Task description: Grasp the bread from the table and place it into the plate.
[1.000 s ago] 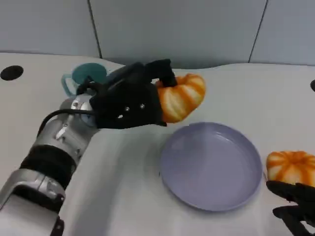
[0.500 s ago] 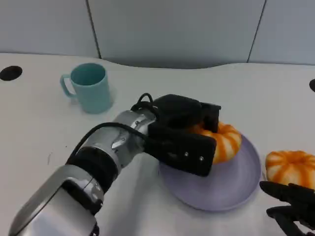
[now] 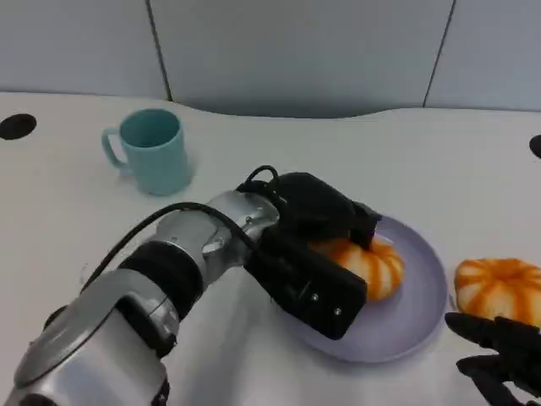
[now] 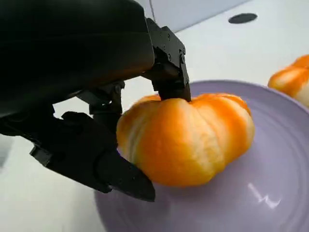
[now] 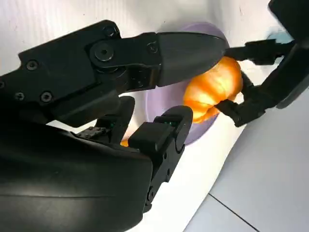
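An orange-and-white striped bread (image 3: 372, 264) lies inside the lilac plate (image 3: 427, 283), and my left hand (image 3: 311, 254) reaches over the plate's left side and still grips it. In the left wrist view the bread (image 4: 186, 137) rests on the plate's floor (image 4: 270, 193), with one of the black fingers (image 4: 166, 63) on its top and another against its side. The right wrist view shows the same bread (image 5: 215, 89) on the plate (image 5: 155, 105). My right hand (image 3: 503, 355) rests at the lower right with its fingers apart and nothing in it.
A second striped bread (image 3: 499, 288) lies on the white table just right of the plate, above my right hand. A teal cup (image 3: 152, 150) stands at the back left. Dark round holes (image 3: 19, 125) mark the table's far edges.
My left hand has carried the bread from the left of the plate to over it, then lowered it onto the plate. The right hand has barely moved.
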Robot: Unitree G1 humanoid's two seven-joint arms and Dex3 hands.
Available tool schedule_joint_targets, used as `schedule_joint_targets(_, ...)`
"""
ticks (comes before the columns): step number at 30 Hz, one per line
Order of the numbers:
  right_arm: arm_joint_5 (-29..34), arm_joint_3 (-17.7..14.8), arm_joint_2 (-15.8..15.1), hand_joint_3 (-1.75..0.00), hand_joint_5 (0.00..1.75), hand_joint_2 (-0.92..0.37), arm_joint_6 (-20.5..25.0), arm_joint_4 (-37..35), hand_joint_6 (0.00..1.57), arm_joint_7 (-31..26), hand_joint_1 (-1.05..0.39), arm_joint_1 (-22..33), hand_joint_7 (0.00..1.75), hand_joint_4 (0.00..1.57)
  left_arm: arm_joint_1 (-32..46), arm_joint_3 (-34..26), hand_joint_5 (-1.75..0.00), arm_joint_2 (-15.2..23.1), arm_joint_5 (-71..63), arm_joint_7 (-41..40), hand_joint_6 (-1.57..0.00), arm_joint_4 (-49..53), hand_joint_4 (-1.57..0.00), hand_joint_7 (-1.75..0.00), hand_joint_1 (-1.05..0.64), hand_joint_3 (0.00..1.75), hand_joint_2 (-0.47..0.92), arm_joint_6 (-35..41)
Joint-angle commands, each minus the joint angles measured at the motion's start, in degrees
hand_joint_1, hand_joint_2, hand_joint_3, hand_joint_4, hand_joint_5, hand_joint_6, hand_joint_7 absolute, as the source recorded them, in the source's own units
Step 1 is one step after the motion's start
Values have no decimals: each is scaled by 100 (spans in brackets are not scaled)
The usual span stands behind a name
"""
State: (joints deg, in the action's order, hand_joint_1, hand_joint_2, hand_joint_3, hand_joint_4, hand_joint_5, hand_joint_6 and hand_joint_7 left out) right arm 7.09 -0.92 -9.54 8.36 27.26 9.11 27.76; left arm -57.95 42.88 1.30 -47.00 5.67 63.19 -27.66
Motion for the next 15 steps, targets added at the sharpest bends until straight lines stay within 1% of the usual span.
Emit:
schedule_joint_targets(1,-5,5,-24,-39,64,-92,101,91,69,-17,-39,9,1,55,-313,14,-31,138,48,578,-38,-87,-18,-3,-80,0,86,-183)
schedule_joint_targets(3,-3,9,-21,-40,64,-92,189,140,69,-12,-39,9,1,54,-357,4,-24,171,84,833,-30,-159,-10,-1,-88,1,88,-208)
schedule_joint_targets(5,-5,11,-20,-40,64,-92,224,161,69,-11,-38,8,1,54,-359,-11,-22,186,94,940,-27,-210,-6,0,-92,1,89,-203)
schedule_joint_targets(6,-4,9,-27,-40,64,-92,226,152,69,-8,-38,-1,0,54,-404,-49,-22,201,166,1217,-26,-262,-6,0,-92,1,89,-177)
schedule_joint_targets(7,-6,7,-33,-40,63,-92,230,146,68,-4,-38,-10,0,53,-437,-85,-14,216,228,1444,-22,-306,-2,-1,-99,2,91,-159)
schedule_joint_targets(8,-8,5,-38,-40,63,-92,232,142,68,-1,-38,-16,0,53,-455,-113,-11,229,274,1614,-20,-351,-1,-1,-101,2,91,-141)
schedule_joint_targets(12,-25,-12,-36,-40,63,-92,166,99,69,-6,-37,-29,0,54,-471,-269,-2,291,498,2200,-16,-565,0,-1,-102,1,92,-16)
schedule_joint_targets(15,-43,-21,-32,-40,64,-92,106,66,69,-7,-37,-34,1,56,-435,-405,0,406,649,2491,-15,-838,0,-1,-103,1,92,57)
